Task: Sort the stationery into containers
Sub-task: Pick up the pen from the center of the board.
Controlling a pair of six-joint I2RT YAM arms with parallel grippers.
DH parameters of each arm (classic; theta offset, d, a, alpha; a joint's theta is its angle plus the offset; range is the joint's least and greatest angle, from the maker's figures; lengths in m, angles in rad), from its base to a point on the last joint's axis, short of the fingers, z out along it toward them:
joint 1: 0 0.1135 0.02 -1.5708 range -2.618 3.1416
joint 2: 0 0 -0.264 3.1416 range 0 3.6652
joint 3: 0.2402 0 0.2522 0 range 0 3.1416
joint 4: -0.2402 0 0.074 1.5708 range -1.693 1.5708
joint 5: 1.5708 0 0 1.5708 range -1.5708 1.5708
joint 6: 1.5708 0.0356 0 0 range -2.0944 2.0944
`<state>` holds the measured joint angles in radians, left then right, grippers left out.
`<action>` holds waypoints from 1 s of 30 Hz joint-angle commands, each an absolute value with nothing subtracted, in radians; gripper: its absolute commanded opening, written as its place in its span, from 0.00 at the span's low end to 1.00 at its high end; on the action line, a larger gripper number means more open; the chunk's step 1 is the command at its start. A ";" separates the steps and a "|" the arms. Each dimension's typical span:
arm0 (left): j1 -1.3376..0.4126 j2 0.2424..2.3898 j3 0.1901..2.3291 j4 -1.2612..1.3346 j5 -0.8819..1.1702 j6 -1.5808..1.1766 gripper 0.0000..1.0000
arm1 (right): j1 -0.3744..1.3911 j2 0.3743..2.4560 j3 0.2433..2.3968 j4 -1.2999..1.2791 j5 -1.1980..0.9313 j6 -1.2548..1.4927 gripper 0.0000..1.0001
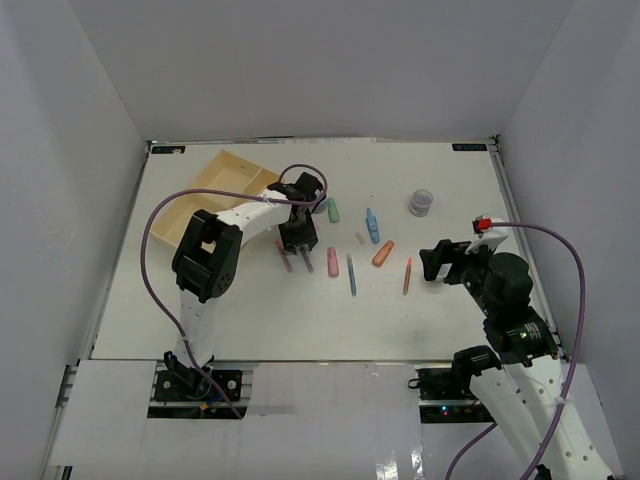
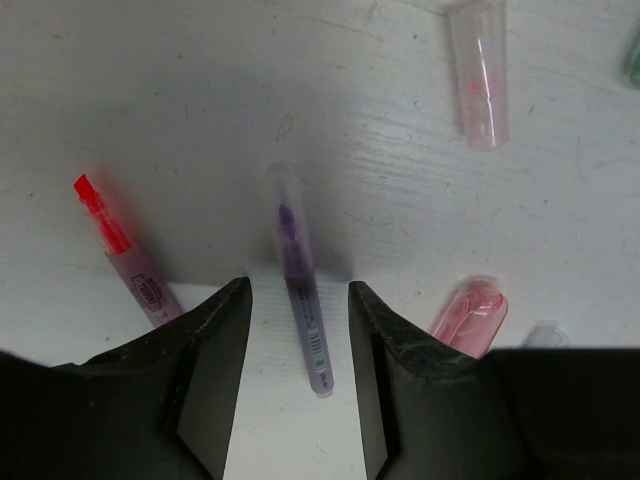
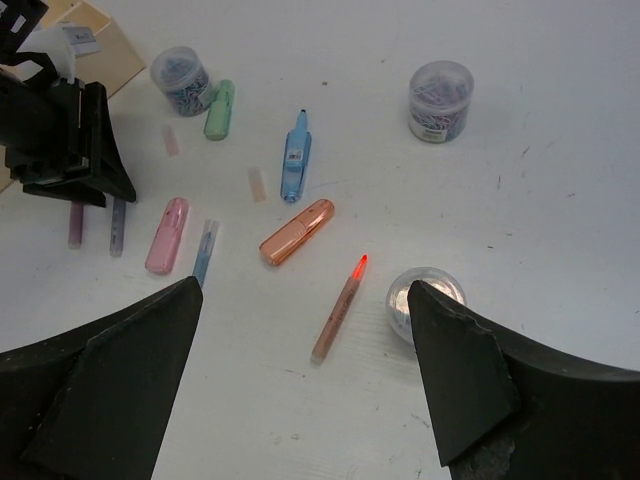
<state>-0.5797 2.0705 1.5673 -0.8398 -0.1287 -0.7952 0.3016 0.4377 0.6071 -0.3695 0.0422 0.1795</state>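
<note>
Fingers (image 2: 215, 340) of the left gripper (image 2: 298, 292) stand parted on either side of a grey pen (image 2: 292, 235) lying on the white table (image 2: 400, 200), with a gap showing on both sides, so the pen is not gripped. A pink pen (image 2: 130, 265) lies just beside one finger. The right gripper (image 3: 305, 290) hangs spread wide, holding nothing, above an orange pen (image 3: 340, 305) and near a round jar (image 3: 398, 300). The cream tray (image 1: 215, 190) sits at the table's far left, just beyond the left arm.

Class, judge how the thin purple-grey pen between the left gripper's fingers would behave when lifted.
The thin purple-grey plastic pen has a slim round barrel, so it would probably roll if nudged. Its smooth surface may slip. It looks stiff and light.
</note>
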 commanded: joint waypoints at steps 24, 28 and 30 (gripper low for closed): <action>-0.603 1.968 1.724 -0.880 -0.181 -0.744 0.03 | 0.307 0.388 0.595 -0.333 0.077 0.178 0.90; -0.600 1.936 1.842 -0.894 -0.332 -0.534 0.00 | 0.307 0.406 0.607 -0.331 0.058 0.170 0.90; -0.583 1.921 1.871 -0.861 -0.438 -0.339 0.00 | 0.305 0.411 0.615 -0.330 0.055 0.164 0.90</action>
<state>-0.5964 2.0495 1.7977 -0.8829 -0.2661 -0.6075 0.3027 0.4004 0.5884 -0.3664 0.0673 0.1761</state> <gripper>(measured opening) 0.218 0.901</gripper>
